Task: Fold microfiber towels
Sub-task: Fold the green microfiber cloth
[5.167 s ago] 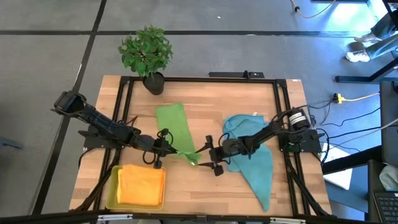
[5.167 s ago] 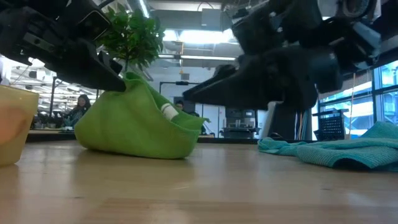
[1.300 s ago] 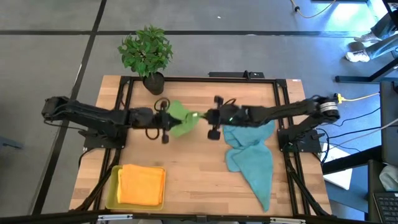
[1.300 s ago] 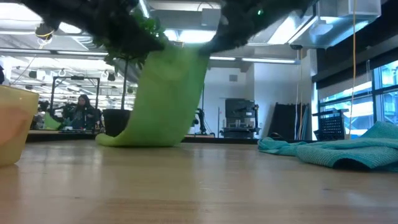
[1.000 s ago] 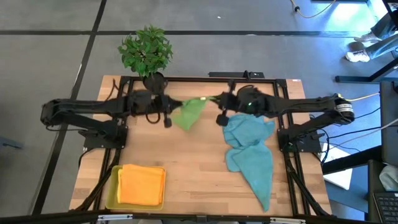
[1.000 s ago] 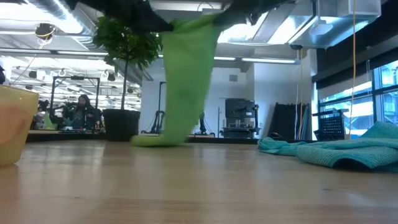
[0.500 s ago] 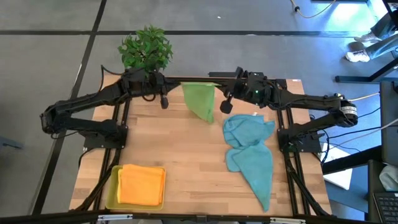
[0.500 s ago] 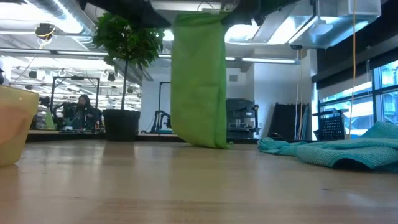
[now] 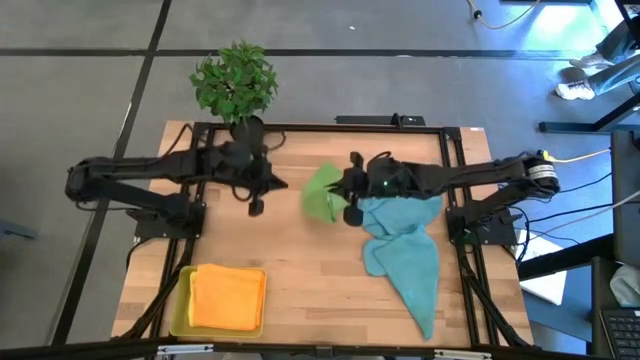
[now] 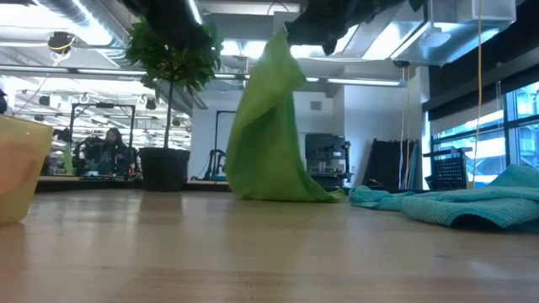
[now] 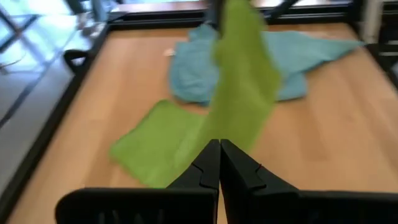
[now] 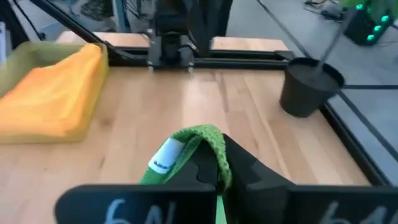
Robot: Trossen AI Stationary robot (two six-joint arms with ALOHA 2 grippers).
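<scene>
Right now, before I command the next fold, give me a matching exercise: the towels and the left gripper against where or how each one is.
Things:
1. green towel
2. orange towel
3. teal-blue towel heap
4. left gripper

States:
A. lying in the yellow tray
B. shut, holding nothing
C. hanging from the shut right gripper, lower end on the table
D. crumpled on the table's right side

Pairs: 1-C, 2-A, 3-D, 4-B

Plant (image 9: 236,82) back-left; tray (image 9: 183,300) front-left; towel pile (image 9: 405,250) right.
</scene>
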